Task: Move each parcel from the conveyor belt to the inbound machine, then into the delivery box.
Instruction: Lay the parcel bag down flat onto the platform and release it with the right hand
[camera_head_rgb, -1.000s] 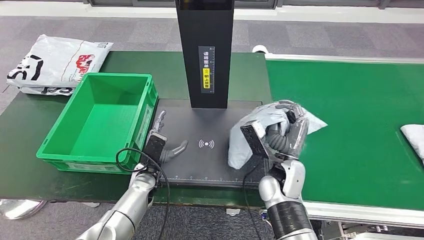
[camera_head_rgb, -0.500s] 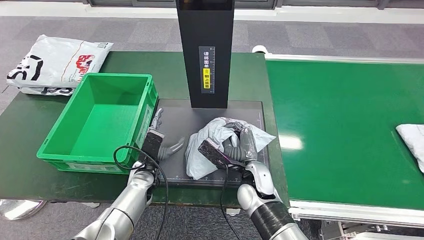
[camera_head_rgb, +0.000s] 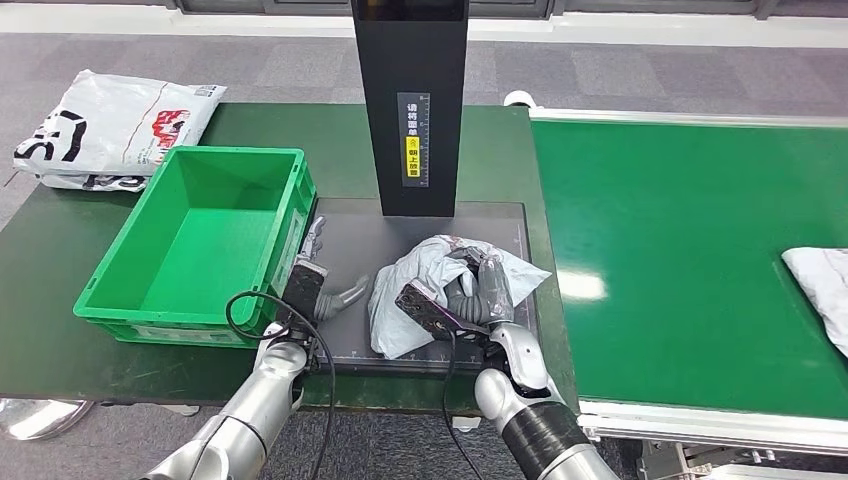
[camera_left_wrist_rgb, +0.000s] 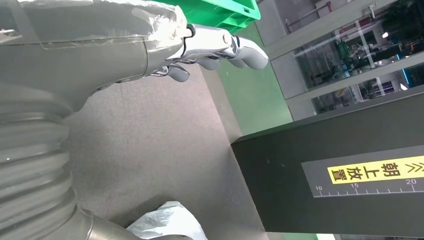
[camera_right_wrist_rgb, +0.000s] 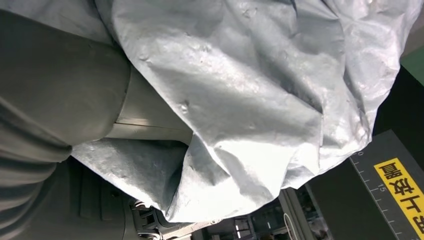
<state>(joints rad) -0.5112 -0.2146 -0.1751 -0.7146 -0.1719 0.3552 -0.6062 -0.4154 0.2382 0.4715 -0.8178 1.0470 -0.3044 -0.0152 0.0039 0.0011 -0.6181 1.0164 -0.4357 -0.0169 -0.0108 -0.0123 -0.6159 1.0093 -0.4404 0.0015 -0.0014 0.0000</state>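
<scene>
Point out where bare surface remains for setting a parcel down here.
Free: the green crate's floor, and the conveyor belt between the scanner pad and the far-right parcel. Crowded: the pad, under the grey parcel, right hand, left hand.

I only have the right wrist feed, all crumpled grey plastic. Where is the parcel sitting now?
Observer: The parcel lies on the scanner plate before the black column, with the right hand gripping it.
Operator: And the left hand?
Observer: The left hand is on the plate beside the green box, fingers apart, holding nothing.
Operator: Anything in the box?
Observer: Nothing; a second parcel lies on the belt.
</scene>
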